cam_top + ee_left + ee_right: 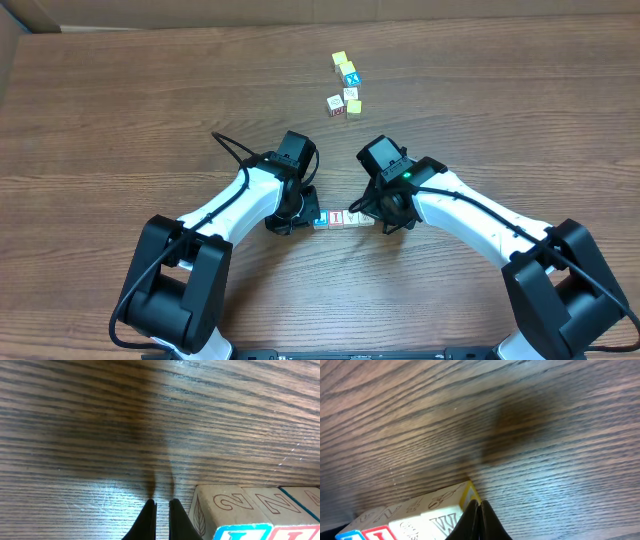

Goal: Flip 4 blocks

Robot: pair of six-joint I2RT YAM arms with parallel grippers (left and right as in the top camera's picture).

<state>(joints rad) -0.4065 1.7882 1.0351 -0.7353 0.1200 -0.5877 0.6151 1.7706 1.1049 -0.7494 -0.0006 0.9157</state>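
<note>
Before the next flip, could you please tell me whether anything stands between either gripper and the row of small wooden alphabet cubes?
Nothing visible does. The left gripper, shut, sits just beside the row of small wooden alphabet cubes at one end; the right gripper, shut, is at the other end.

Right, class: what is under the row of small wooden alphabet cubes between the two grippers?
The row of pale wooden alphabet cubes rests directly on the brown wood-grain table. Their bottom faces are covered, so those markings cannot be read.
</note>
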